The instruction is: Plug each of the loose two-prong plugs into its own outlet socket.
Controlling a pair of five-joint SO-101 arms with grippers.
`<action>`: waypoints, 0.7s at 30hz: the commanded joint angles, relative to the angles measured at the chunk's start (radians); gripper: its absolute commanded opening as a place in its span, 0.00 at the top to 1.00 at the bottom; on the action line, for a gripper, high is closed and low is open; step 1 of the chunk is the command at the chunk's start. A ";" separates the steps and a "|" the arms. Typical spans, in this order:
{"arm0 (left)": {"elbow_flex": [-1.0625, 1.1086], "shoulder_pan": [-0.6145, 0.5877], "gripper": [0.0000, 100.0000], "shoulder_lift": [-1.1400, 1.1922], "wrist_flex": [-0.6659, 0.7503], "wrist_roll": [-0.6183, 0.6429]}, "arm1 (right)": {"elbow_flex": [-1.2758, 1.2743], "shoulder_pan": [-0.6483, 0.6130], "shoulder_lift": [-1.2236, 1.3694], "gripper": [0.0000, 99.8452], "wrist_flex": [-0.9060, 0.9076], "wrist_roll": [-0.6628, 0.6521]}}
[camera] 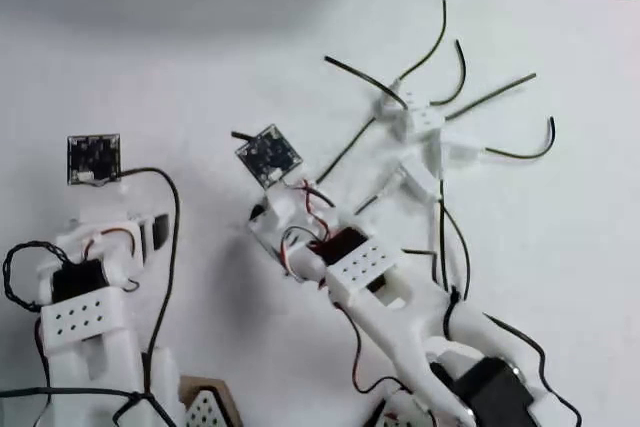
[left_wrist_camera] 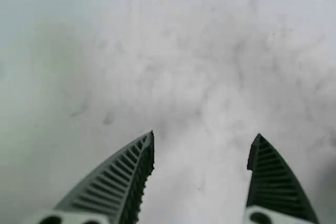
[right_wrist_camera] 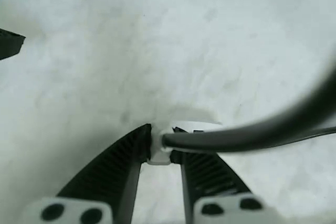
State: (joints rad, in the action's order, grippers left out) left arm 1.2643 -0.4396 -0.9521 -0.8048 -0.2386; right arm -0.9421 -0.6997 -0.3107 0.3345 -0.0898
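Right wrist view: right jaws clamp plug (right_wrist_camera: 156, 153), front end hidden.

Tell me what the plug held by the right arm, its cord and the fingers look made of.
Plug: white, matte, hard-edged; probably moulded plastic.
Cord: dark, smooth, faint sheen along its top, gently curved; likely a rubber or PVC sheath.
Fingers: dark with fine parallel ridges; looks like rigid plastic, printed or moulded, can't tell which.
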 commanded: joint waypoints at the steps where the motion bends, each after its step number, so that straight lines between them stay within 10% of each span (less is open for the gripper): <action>1: -0.005 -0.007 0.71 -0.031 0.020 0.005 | 0.028 0.001 0.013 0.98 -0.038 -0.009; 21: -0.005 -0.007 0.71 -0.031 0.018 0.005 | 0.020 0.008 0.038 0.98 -0.008 -0.009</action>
State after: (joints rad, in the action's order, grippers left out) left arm 1.2643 -0.4396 -0.9521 -0.8048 -0.2386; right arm -0.9421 -0.6767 -0.2770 0.3145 -0.0898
